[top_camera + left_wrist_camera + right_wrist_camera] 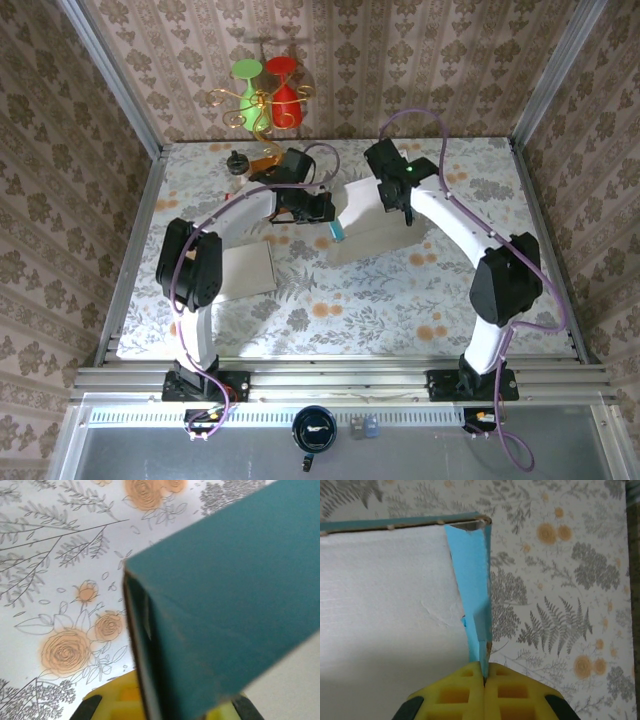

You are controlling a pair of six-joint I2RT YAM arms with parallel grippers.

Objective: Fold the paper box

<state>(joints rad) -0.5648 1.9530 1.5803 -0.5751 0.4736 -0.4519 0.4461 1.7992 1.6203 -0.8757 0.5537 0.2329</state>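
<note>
Two grippers hold one paper box [372, 228], mid-table and a little toward the far side. The table [400, 300] has a pale floral cover with grey ferns and orange roses.

Box: partly folded, faces plain. Teal-blue outside, white and slightly fibrous inside. From overhead it reads as a pale slanted panel with a short teal edge at its left end, lying between the two wrists.

Left gripper [326, 211]: comes in from the left, at the teal end of the box. In the left wrist view the paper box [225, 605] shows a teal panel rising up and to the right. Its creased corner edge shows brown raw card. The lower end of that crease runs down between the yellow pads [117, 700]. Left gripper [170, 710] is pinched narrow on it.

Right gripper [400, 208]: at the far right edge of the box. In the right wrist view the paper box [385, 590] shows:
- its white inner panel at left, with a teal rim along the top
- a thin blue flap standing on edge at the right side
- a small torn scuff on the white beside the flap

Right gripper [484, 680] is nearly closed, yellow pads almost meeting, with the bottom of that flap nipped in the seam.

Elsewhere: a flat pale sheet [248, 270] lies beside the left arm, apart from the box. A green glass [247, 72] and a red glass [284, 92] sit on a gold wire stand [240, 105] at the back wall.
</note>
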